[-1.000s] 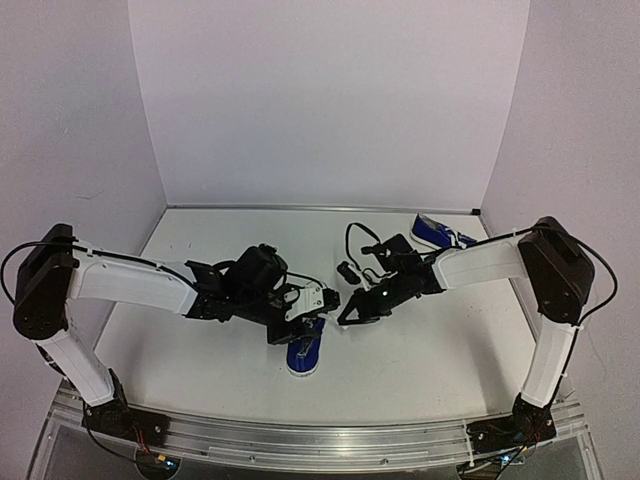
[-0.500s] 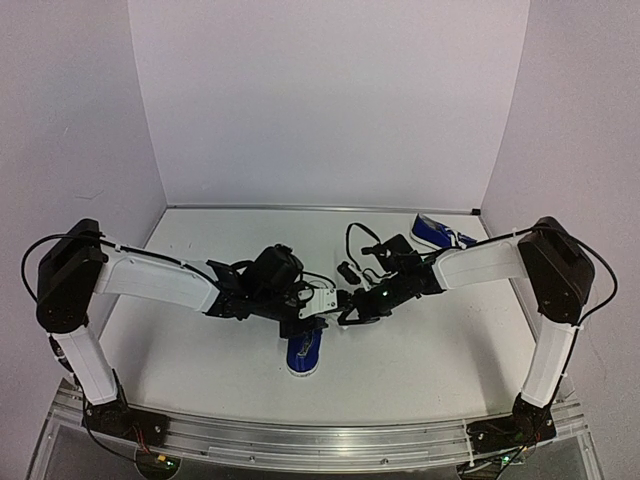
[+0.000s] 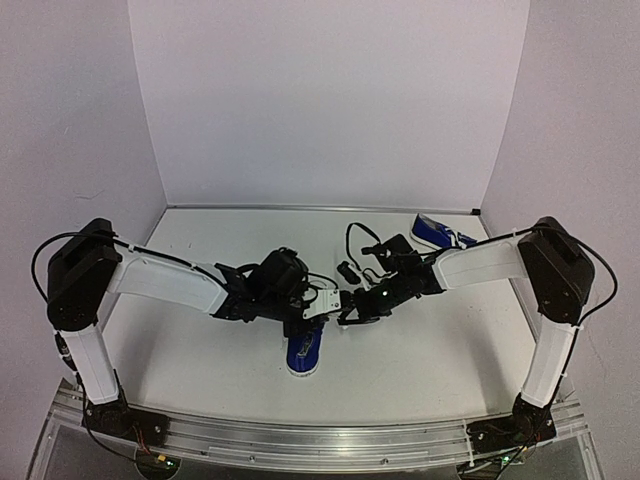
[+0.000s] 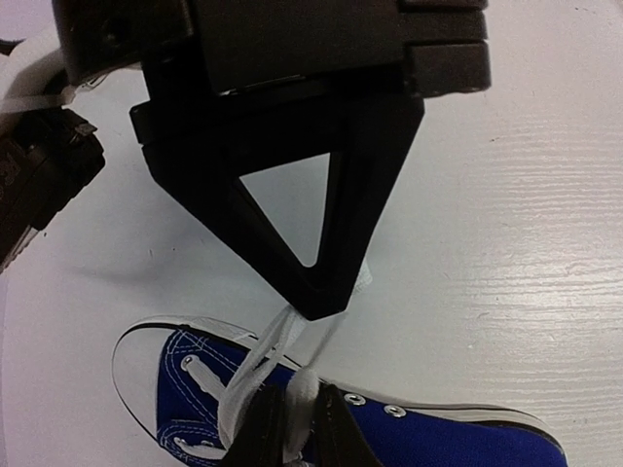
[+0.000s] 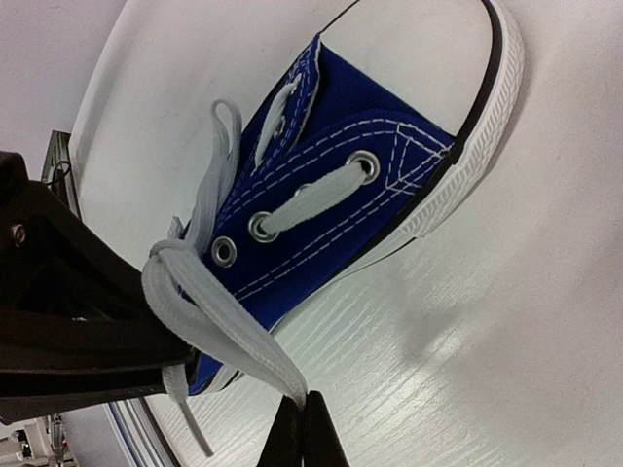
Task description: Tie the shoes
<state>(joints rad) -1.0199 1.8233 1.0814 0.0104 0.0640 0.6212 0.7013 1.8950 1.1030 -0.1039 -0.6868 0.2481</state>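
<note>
One blue shoe (image 3: pixel 303 352) with a white sole lies near the table's front centre, heel toward me. Both grippers meet just above its laces. My right gripper (image 5: pixel 304 416) is shut on a loop of white lace (image 5: pixel 229 326), pulled taut away from the eyelets. In the left wrist view that gripper's black triangular finger pinches the lace (image 4: pixel 268 345) above the shoe (image 4: pixel 438 438). My left gripper (image 4: pixel 292 413) has a strand of the same lace squeezed between its fingers, right at the shoe's opening. From above, the left gripper (image 3: pixel 318 305) and right gripper (image 3: pixel 346 312) nearly touch.
The other blue shoe (image 3: pixel 436 233) lies at the back right near the wall. My right wrist's small black camera sits behind the grippers, next to the right arm's looping cable. White walls close in the table (image 3: pixel 200 350) on three sides.
My left arm has reached further right, bringing its gripper up against the right one, and its jaws have closed on the lace. The right gripper has stayed shut and almost still.
</note>
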